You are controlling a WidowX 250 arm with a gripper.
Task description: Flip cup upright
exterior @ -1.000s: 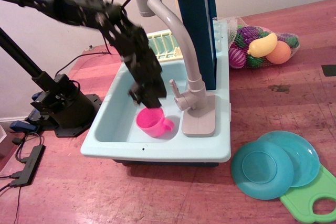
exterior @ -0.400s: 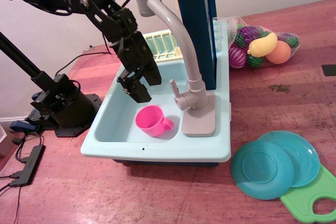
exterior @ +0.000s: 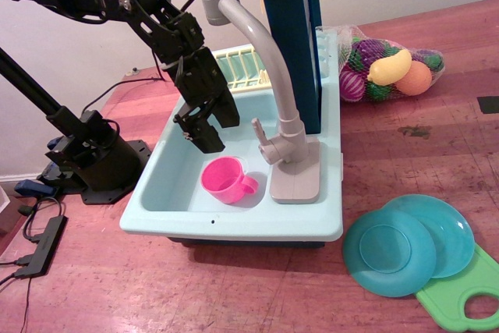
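Over on the left, the black arm's base [exterior: 93,157] sits on the table [exterior: 257,286] with cables trailing off toward the floor. The arm reaches across to the sink [exterior: 168,185], and its gripper [exterior: 204,134] hangs above the basin, holding nothing. From where I stand the fingers look a little apart, but they are dark against dark and I cannot tell for sure.

Just below and to the right of the gripper is the cup [exterior: 226,179], resting on the basin floor near the faucet [exterior: 269,76]. Its rim faces up and toward me, so I can see into it, and the handle points right toward the faucet base. It looks upright or nearly so, perhaps leaning a touch.

I'd judge the flip itself is done and this is the release and pull-away step. The next move only calls for the arm to rise clear without brushing the rim; if the cup leans, a small nudge to settle it.

A second ago the gripper was right down at the cup's rim; now it is lifted up and back to the left, clear of it. The cup has hardly shifted.

Farther right lie a net bag of toy fruit [exterior: 390,68], two teal plates [exterior: 409,243] and a green board [exterior: 468,294].
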